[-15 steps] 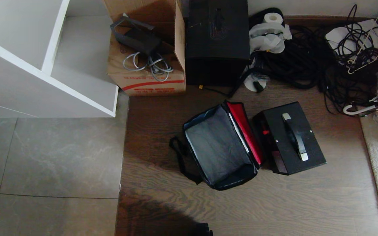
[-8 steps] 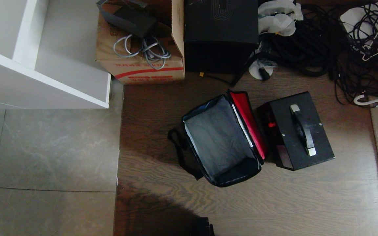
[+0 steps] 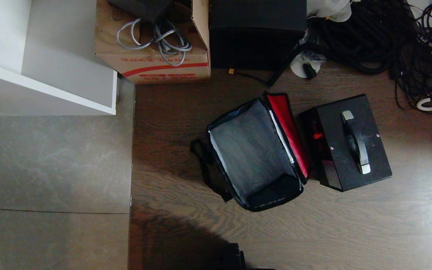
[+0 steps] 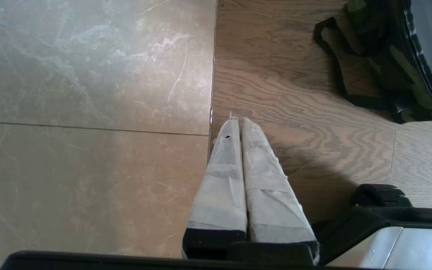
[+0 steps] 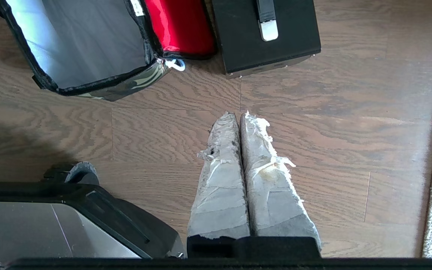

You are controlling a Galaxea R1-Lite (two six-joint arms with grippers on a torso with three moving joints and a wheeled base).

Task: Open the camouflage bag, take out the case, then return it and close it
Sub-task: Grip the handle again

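Camouflage bag (image 3: 255, 153) open, case (image 3: 347, 141) just beside; both jaws pressed together, empty; advise spreading right gripper (image 5: 240, 116) across handle (image 3: 355, 140), lifting level.

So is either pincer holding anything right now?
No, nothing is held. The left pincer and right pincer are both shut and hang over bare floor; the case sits beside the open camouflage bag.

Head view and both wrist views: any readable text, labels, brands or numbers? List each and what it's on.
Nothing can be read.
Cardboard carton: a row of red print under a red stripe on its front, too blurred to read.
Cardboard carton, upper corner: a small round mark, illegible.
Camouflage bag: no text visible.
Case: no text visible.
Left wrist and right wrist views: no lettering.
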